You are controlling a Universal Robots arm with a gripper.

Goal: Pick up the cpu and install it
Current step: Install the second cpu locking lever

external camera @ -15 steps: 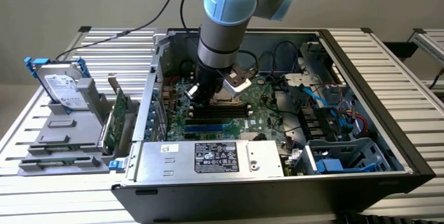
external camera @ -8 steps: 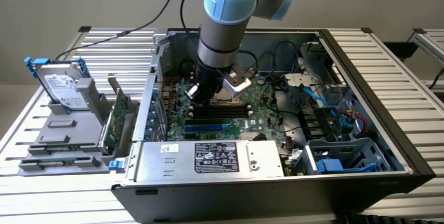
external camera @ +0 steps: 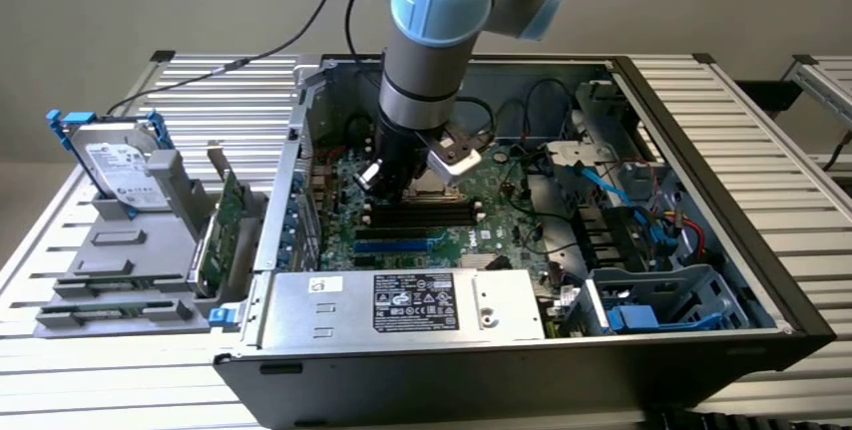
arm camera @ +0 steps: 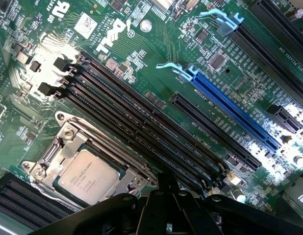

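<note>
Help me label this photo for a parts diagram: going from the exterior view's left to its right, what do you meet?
Hard drive in its blue bracket → green circuit card → robot arm reaching down to the motherboard → blue drive cage.

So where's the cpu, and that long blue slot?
cpu (arm camera: 90, 176), wrist view, middle of its silver metal top, seated in the socket.
blue slot (arm camera: 235, 110), wrist view, midway along its blue body.
</note>
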